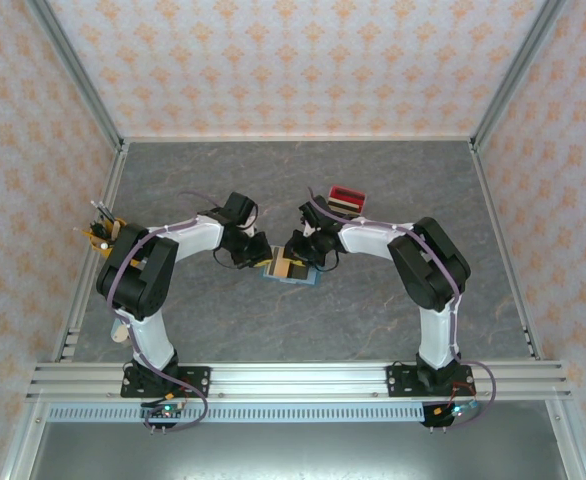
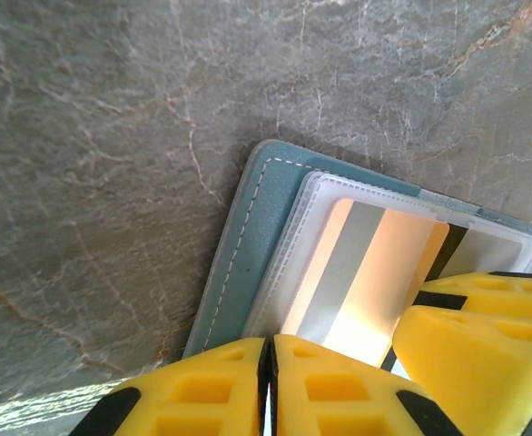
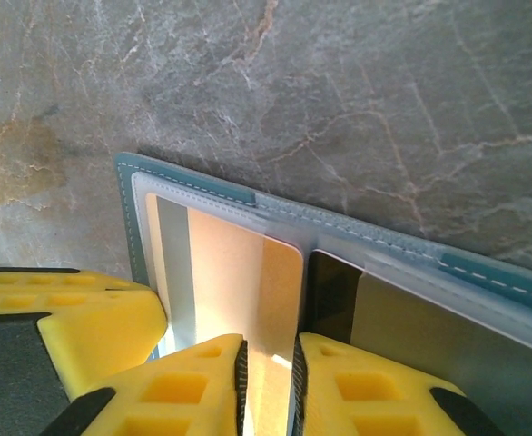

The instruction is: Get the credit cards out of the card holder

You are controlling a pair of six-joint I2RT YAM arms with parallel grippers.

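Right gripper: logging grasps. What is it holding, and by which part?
Nothing yet. The right gripper sits nearly shut over the tan card, at its middle.

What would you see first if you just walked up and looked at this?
Two white robot arms meet in the middle of the grey table, the left end effector and right end effector both at a small teal card holder. Up close, bright yellow fingers crowd a shiny tan credit card in the holder's clear sleeve. A red box sits farther back.
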